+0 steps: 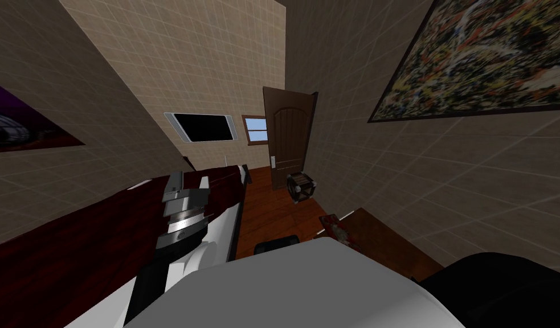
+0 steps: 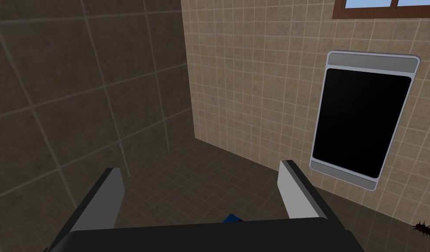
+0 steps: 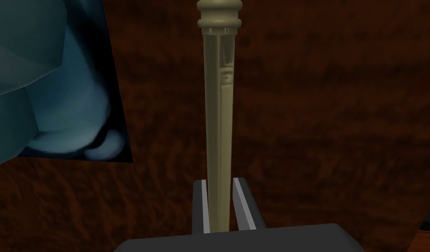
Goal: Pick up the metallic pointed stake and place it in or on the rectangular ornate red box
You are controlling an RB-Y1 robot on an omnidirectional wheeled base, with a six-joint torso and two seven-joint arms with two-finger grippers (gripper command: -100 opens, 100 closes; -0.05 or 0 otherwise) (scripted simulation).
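My right gripper [image 3: 219,180] is shut on the thin end of a long, tapering, brass-coloured stake [image 3: 218,113]. The stake points away from the hand and ends in a ringed knob. Behind it lies a dark reddish wood-grain surface [image 3: 323,131]. The ornate red box [image 1: 336,226] sits on a brown table [image 1: 387,242] to my right, just past my chest. My left gripper [image 1: 188,183] is raised over the dark red furniture on my left, fingers [image 2: 292,188] open with nothing between them.
A flat blue-grey thing [image 3: 56,87] lies beside the stake on the reddish surface. Long dark red furniture [image 1: 73,245] runs along the left wall. A brown door [image 1: 287,136] stands ahead, with a small dark crate [image 1: 301,187] on the wooden floor beside it.
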